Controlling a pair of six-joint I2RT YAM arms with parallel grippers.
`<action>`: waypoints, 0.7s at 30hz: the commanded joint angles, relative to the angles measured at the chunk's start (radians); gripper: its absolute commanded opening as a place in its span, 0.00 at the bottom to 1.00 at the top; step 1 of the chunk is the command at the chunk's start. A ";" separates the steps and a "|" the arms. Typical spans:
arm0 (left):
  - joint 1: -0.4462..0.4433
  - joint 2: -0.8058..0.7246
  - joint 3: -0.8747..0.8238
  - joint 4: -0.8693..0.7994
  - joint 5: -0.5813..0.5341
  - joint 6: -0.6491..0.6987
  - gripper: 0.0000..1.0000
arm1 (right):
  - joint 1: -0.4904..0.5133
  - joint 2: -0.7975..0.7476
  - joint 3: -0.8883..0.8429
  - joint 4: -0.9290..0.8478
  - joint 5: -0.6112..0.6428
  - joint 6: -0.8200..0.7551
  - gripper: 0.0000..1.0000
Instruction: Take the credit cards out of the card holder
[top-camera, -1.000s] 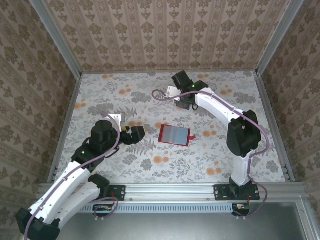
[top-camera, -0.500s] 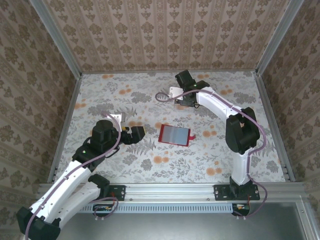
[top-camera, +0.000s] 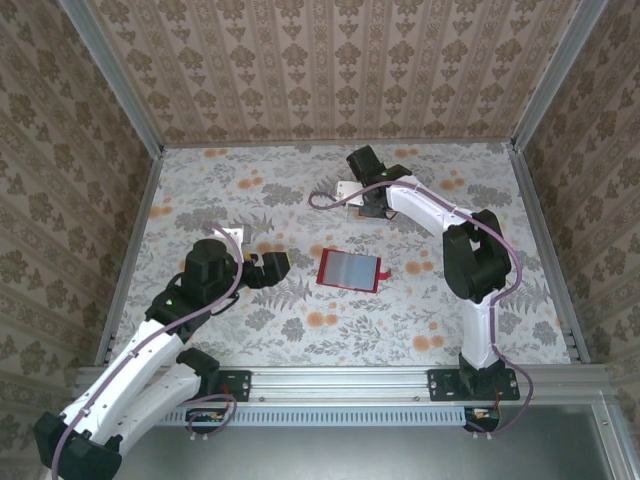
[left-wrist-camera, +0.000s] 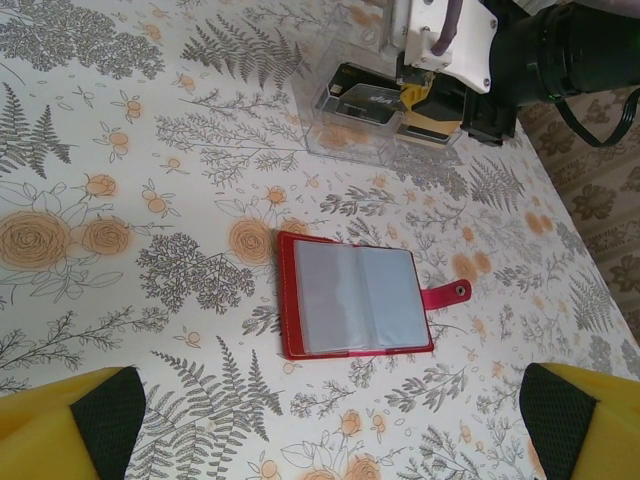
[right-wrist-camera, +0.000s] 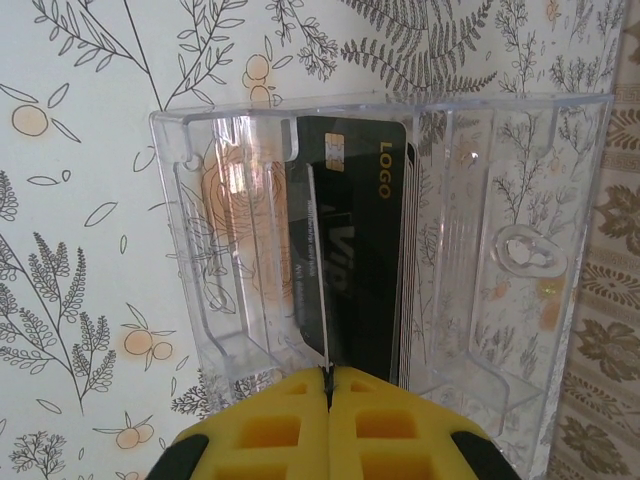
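**Right end effector** (right-wrist-camera: 327, 385): the yellow jaws are pressed together on a thin card (right-wrist-camera: 317, 270). The card is seen edge-on, as a pale line rising from the seam between the jaws. It hangs over a clear tray (right-wrist-camera: 560, 300), and whether its far end touches the tray cannot be told.

**Clear tray:** it rests on the floral tabletop (left-wrist-camera: 150, 120). A black card (right-wrist-camera: 365, 250) printed with "LOGO" lies flat inside it, just beside the line of the thin card.

**Left end effector** (left-wrist-camera: 325, 425): the jaws stand spread wide with nothing between them. The two yellow fingers (left-wrist-camera: 70, 425) show at the lower corners of the left wrist view, and the end effector hangs above the tabletop.

**Card holder** (left-wrist-camera: 355, 300): it lies opened flat on the tabletop, with its grey-blue pockets facing up inside a red border. Its small red tab (left-wrist-camera: 447, 293) juts from one short side. No card can be made out in the pockets.

**Layout, top external view:** the card holder sits near the middle of the tabletop, touched by neither arm. The left end effector is near its left side, and the tray and right end effector lie beyond it, toward the back wall.
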 joint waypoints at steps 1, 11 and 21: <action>0.011 0.002 -0.004 -0.002 -0.007 0.010 1.00 | 0.000 0.026 0.007 0.022 -0.011 -0.018 0.00; 0.023 0.015 -0.007 0.008 0.002 0.009 1.00 | -0.005 0.041 0.019 0.027 -0.036 -0.004 0.00; 0.027 0.022 -0.010 0.012 0.008 0.009 1.00 | -0.032 0.059 0.018 0.037 -0.044 0.039 0.19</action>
